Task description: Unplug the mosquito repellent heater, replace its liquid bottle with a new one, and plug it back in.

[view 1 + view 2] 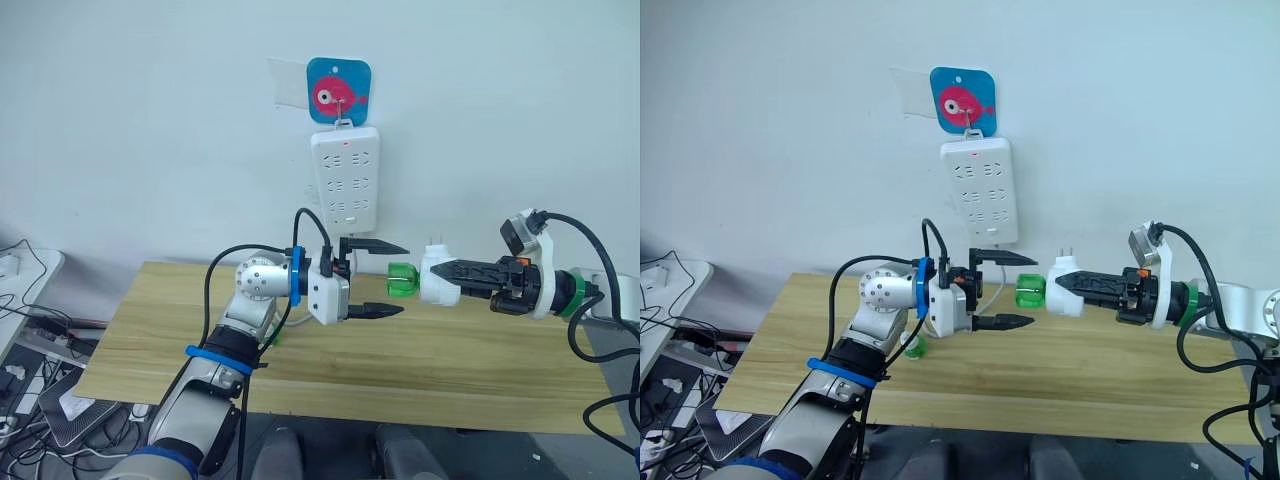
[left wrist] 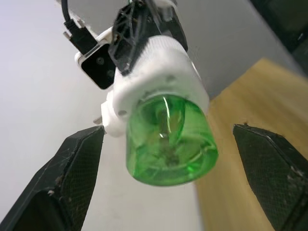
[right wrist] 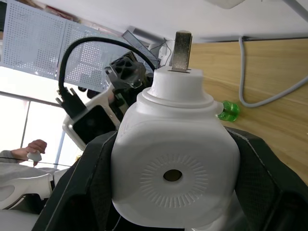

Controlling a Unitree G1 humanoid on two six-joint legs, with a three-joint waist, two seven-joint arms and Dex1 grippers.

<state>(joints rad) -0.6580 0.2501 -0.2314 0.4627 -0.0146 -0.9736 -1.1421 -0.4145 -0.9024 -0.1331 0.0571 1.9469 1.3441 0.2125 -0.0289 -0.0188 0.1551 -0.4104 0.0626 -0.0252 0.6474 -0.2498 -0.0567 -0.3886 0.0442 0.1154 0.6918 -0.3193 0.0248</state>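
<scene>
My right gripper (image 1: 450, 270) is shut on the mosquito repellent heater (image 1: 436, 289), a white rounded unit held above the table with its plug prongs (image 1: 435, 240) pointing up. The green liquid bottle (image 1: 402, 279) sticks out of the heater toward my left arm. My left gripper (image 2: 166, 180) is open, with one finger above and one below this bottle (image 2: 168, 144), and neither touches it. In the right wrist view the heater (image 3: 175, 163) sits between the black fingers (image 3: 91, 183). A second green bottle (image 1: 275, 336) stands on the table behind my left arm.
A long white power strip (image 1: 345, 177) hangs on the wall from a blue fish hook (image 1: 338, 92), right above the grippers. The wooden table (image 1: 450, 370) lies below both arms. A white cable (image 3: 269, 98) runs over it. A person's hand (image 3: 33, 149) appears far behind.
</scene>
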